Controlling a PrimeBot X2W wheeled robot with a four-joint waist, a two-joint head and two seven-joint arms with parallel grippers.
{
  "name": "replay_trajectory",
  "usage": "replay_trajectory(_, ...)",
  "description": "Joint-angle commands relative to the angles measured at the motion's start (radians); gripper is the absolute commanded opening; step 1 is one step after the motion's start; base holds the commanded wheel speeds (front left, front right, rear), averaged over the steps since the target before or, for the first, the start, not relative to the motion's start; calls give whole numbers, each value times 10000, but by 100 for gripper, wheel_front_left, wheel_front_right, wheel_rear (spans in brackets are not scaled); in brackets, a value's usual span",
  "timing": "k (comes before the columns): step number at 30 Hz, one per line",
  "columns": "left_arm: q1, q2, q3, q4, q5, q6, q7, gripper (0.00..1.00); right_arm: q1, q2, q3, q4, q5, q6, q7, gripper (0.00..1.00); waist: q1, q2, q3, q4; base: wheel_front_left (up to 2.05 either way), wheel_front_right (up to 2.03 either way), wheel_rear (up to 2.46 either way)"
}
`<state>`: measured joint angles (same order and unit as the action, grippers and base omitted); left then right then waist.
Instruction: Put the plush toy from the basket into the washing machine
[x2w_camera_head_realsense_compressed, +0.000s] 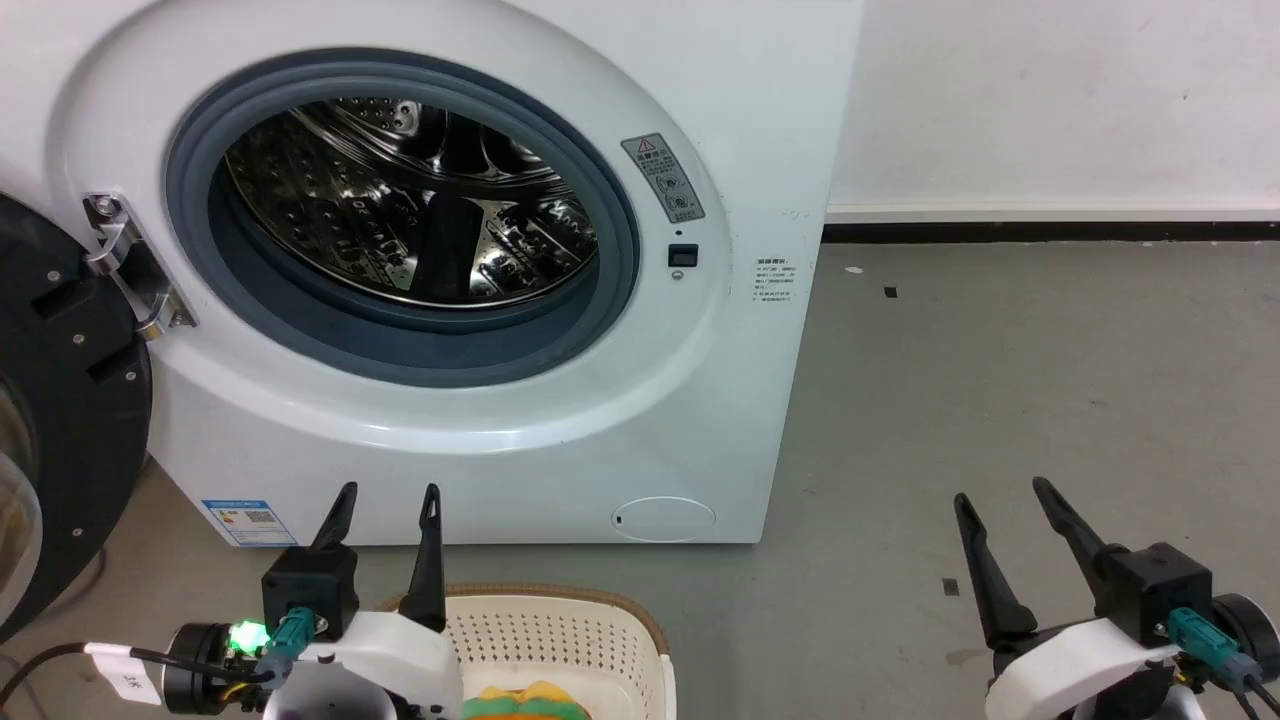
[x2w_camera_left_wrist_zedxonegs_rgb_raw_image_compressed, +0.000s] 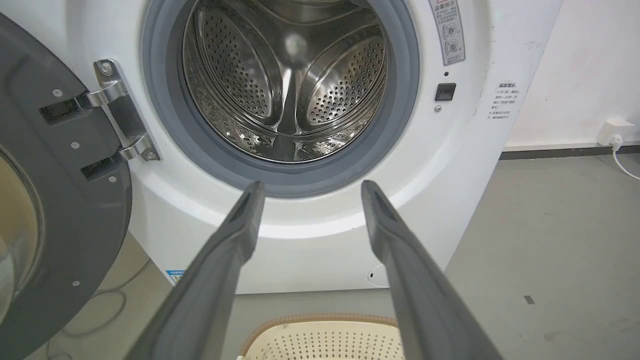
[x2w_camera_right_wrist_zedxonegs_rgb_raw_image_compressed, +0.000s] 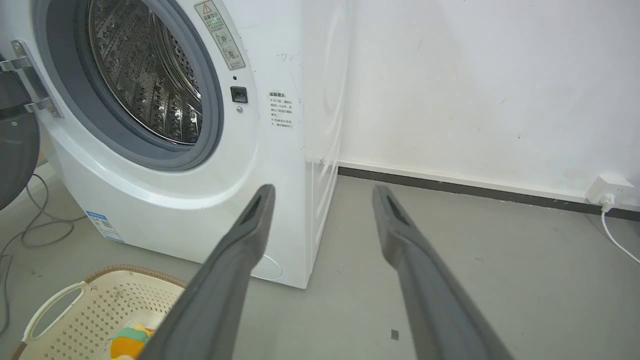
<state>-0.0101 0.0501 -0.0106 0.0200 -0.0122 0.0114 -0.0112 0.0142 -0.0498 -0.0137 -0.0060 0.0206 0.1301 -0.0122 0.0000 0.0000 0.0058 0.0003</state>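
The white washing machine (x2w_camera_head_realsense_compressed: 500, 420) stands ahead with its black round door (x2w_camera_head_realsense_compressed: 60, 420) swung open to the left and the steel drum (x2w_camera_head_realsense_compressed: 410, 200) empty. The cream basket (x2w_camera_head_realsense_compressed: 560, 630) sits on the floor in front of it, at the bottom of the head view. The plush toy (x2w_camera_head_realsense_compressed: 525, 703) lies inside the basket, orange with a green band, and also shows as the plush toy (x2w_camera_right_wrist_zedxonegs_rgb_raw_image_compressed: 127, 340) in the right wrist view. My left gripper (x2w_camera_head_realsense_compressed: 388, 500) is open just above the basket's left side. My right gripper (x2w_camera_head_realsense_compressed: 1000, 498) is open over bare floor to the right.
Grey floor (x2w_camera_head_realsense_compressed: 1000, 380) stretches right of the machine up to a white wall with a dark skirting strip (x2w_camera_head_realsense_compressed: 1050, 232). A wall socket with a white cable (x2w_camera_right_wrist_zedxonegs_rgb_raw_image_compressed: 607, 192) sits at the far right. Loose cables (x2w_camera_right_wrist_zedxonegs_rgb_raw_image_compressed: 30, 235) lie on the floor left of the machine.
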Motion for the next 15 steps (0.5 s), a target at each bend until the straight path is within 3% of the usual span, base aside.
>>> replay_trajectory(1, -119, 1, -28, 128, -60, 45, -104, 100, -2, 0, -76, -51, 113, 0, -107, 100, 0, 0, 31, -1, 0, 0, 0)
replay_trajectory(15, -1111, 12, -294, 1967, -467, -178, -356, 100, -371, -1, -293, -271, 349, 1, -398, 100, 0, 0, 960, -141, 0, 0, 0)
